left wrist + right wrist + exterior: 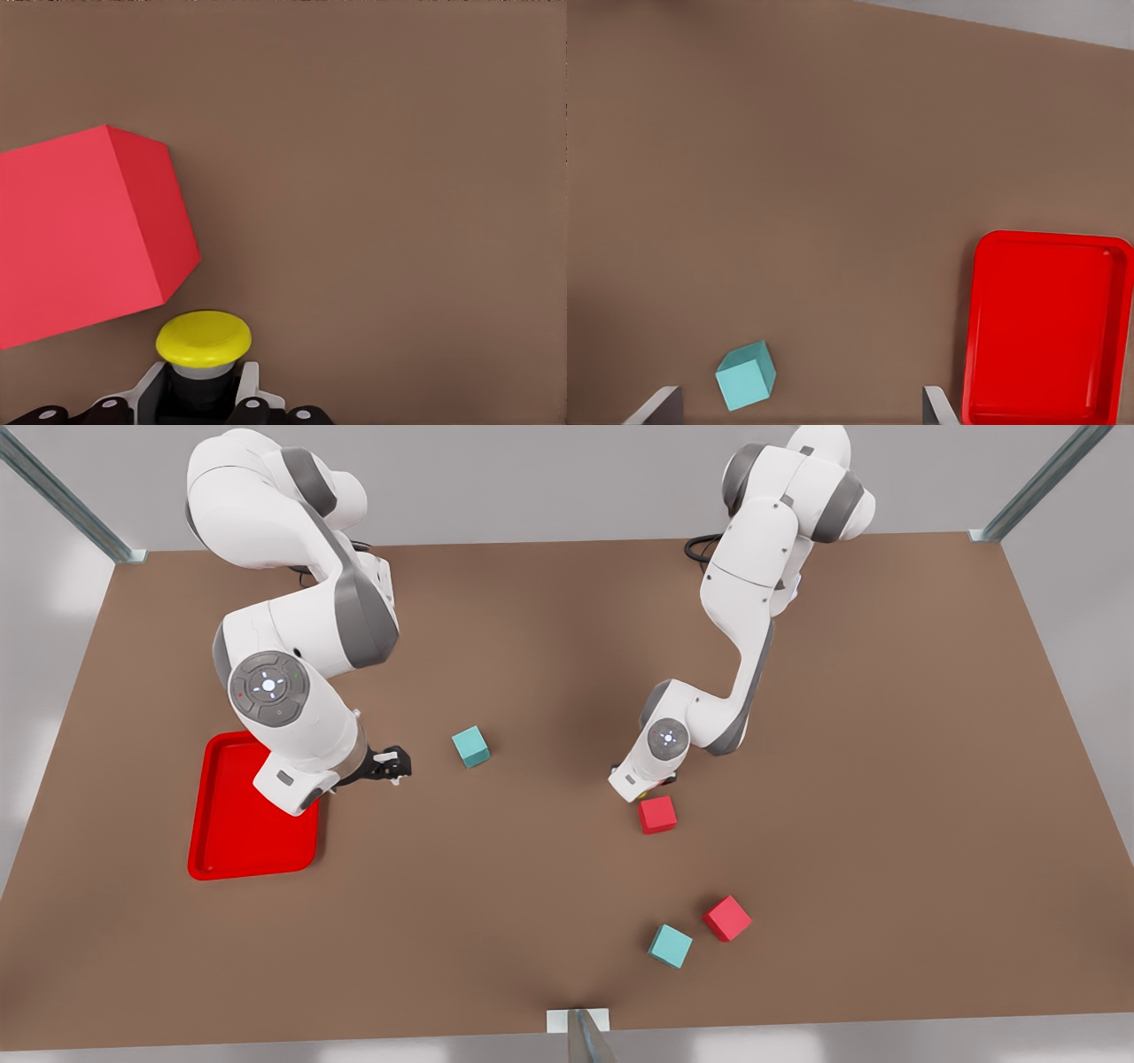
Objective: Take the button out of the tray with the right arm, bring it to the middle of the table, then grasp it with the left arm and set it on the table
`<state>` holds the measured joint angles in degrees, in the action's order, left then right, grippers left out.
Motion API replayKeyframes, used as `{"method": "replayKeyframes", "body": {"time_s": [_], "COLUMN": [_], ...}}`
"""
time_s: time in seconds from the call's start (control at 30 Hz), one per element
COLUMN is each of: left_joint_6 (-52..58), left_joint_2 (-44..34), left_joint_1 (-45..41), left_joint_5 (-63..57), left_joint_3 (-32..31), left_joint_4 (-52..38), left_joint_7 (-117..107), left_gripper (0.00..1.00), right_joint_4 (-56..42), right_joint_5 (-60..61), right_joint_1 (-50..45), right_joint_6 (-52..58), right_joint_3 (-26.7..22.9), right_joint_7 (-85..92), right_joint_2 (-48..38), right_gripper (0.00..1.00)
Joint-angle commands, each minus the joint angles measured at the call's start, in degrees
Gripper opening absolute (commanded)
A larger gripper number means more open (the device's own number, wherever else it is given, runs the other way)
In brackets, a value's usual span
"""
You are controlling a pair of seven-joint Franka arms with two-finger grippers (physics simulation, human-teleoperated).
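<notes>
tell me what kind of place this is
Likely a simulated tabletop test cell, not a home: a plain brown table framed by metal posts, two white arms, a red tray and loose cubes. The left gripper holds the button; the right gripper is open.

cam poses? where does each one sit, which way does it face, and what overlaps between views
Front view: high above the table, looking down; both arms show, right tool beside the tray, left tool low by a red cube.
Left wrist view: faces the table; tool grips the button; shares that red cube.
Right wrist view: faces the table; open fingertips show; shares the tray and a teal cube, seen in front.
</notes>
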<state>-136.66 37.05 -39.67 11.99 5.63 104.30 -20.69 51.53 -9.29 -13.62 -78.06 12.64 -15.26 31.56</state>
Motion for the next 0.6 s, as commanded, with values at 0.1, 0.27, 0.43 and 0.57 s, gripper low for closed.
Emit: {"method": "replayKeyframes", "body": {"time_s": [0.1,0.27,0.43,0.57], "left_joint_6": [3.5,10.8,22.0,33.0], "left_joint_2": [-0.2,-0.8,-3.4,-4.1], "left_joint_1": [-0.1,-0.1,-0.1,-1.5], "left_joint_5": [0.3,0.1,-3.5,-8.8], "left_joint_3": [0.0,0.3,1.2,1.2], "left_joint_4": [-1.1,-3.3,-4.9,-9.4], "left_joint_7": [0.7,0.4,-8.8,-38.9], "left_gripper": [0.46,0.46,0.46,0.46], "right_joint_4": [0.0,0.0,0.0,0.0], "right_joint_5": [-0.4,-0.5,-0.4,-0.4], "right_joint_1": [-0.1,-0.1,0.3,0.3], "right_joint_6": [0.0,0.0,0.0,0.0], "right_joint_3": [0.0,0.0,-0.1,-0.3], "right_joint_7": [0.5,0.5,0.6,0.7], "right_joint_2": [-0.1,-0.1,-0.1,-0.1], "right_gripper": [1.00,1.00,1.00,1.00]}}
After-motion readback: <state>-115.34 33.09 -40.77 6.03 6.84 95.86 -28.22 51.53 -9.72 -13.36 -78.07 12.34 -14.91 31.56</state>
